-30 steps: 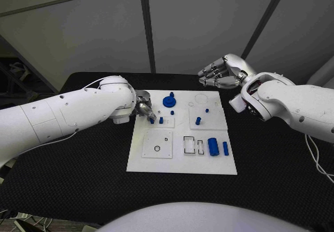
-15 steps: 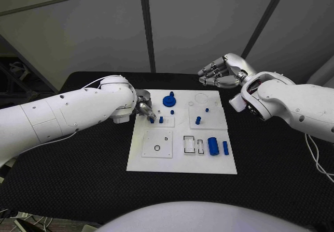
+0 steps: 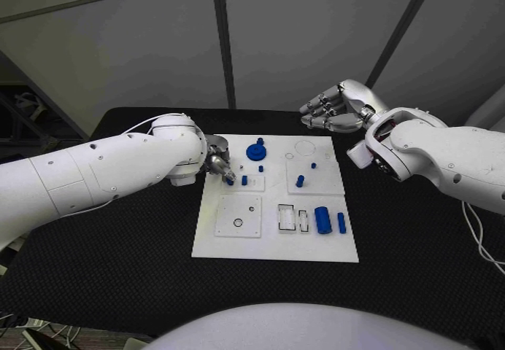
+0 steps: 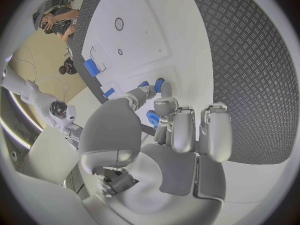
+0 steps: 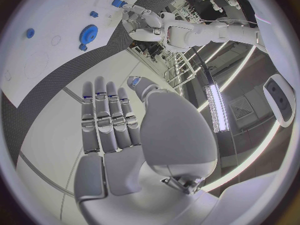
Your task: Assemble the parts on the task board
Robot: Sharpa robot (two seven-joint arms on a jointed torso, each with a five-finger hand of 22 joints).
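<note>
The left hand (image 3: 218,163) sits at the left edge of the white rectangular task board (image 3: 276,248), its fingertips (image 4: 159,87) closed on a small upright blue plastic peg (image 3: 230,181), whose long axis stands vertical over the upper-left narrow rectangular plate. The peg lies directly below and forward of the fingers, so the coming push is probably straight down. The right hand (image 3: 335,108) hovers beyond the board's far right corner, well apart, fingers straight, slightly spread and holding nothing, with the blue toothed gear (image 3: 256,152) between the two hands.
</note>
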